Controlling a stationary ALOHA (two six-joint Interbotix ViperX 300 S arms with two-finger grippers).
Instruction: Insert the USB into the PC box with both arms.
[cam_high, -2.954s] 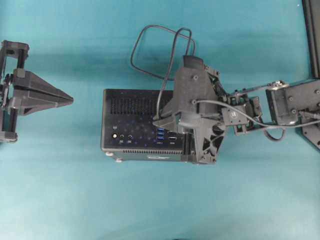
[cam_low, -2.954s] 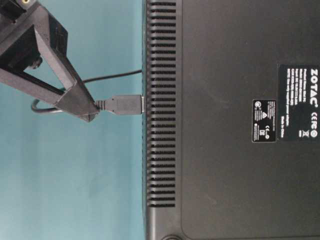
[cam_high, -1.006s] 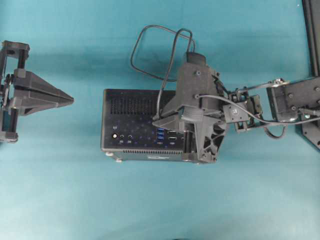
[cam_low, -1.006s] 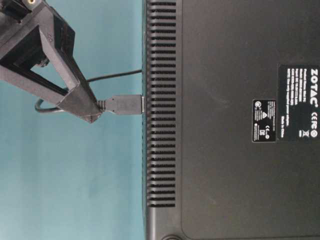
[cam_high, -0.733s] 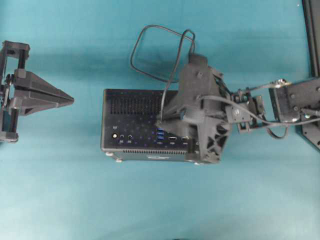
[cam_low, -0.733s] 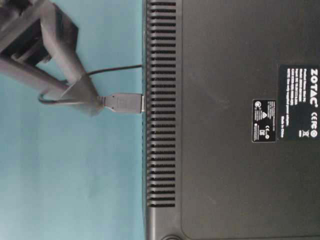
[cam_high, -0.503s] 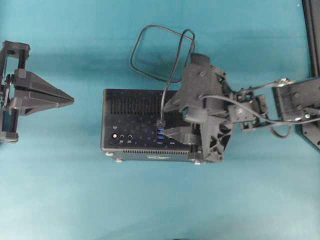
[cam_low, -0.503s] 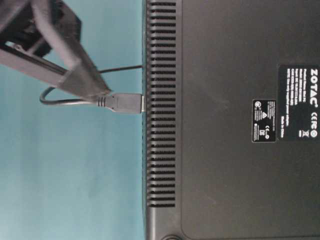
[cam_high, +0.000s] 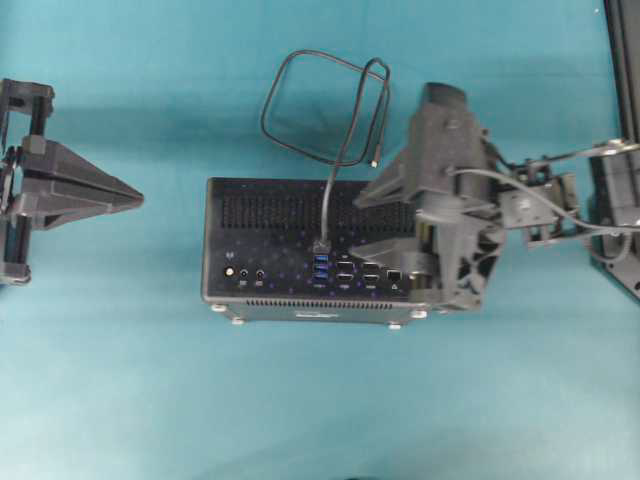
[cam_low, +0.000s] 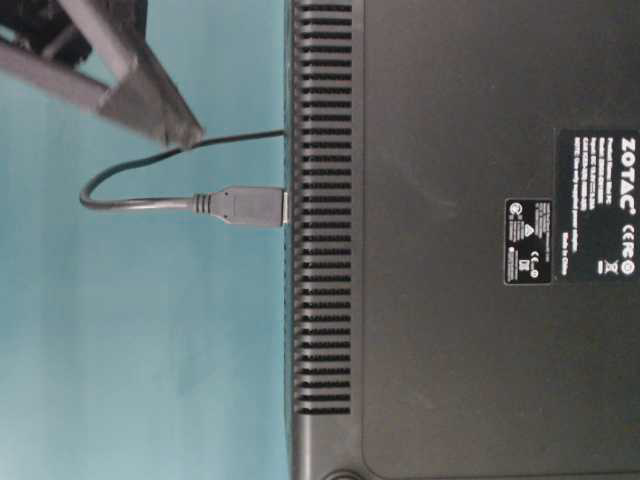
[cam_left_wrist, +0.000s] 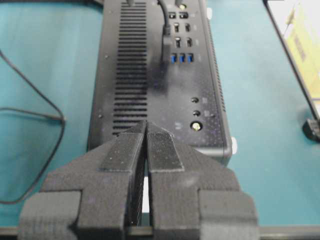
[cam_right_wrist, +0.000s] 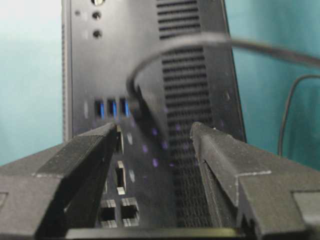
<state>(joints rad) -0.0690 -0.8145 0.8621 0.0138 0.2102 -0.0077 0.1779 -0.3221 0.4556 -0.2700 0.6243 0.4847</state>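
The black PC box (cam_high: 270, 215) lies mid-table with its port panel facing up. The USB plug (cam_high: 322, 245) stands in a blue port, and its thin cable loops away behind the box (cam_high: 300, 100). From table level, the plug (cam_low: 250, 207) sits seated against the box (cam_low: 450, 150). My right gripper (cam_high: 356, 225) hangs open over the box's right end, apart from the plug (cam_right_wrist: 137, 105), with nothing between its fingers (cam_right_wrist: 90, 150). My left gripper (cam_high: 140, 200) is shut and empty, hovering left of the box (cam_left_wrist: 160, 100).
The cable's loose metallic tip (cam_high: 373, 163) rests on the teal table behind the box. A black frame post (cam_high: 625, 60) stands at the far right. A yellow object (cam_left_wrist: 302, 45) lies beyond that frame in the left wrist view.
My right gripper has opened, let go of the USB plug and drawn back to the right. The plug stays in its port. The left arm has barely moved.
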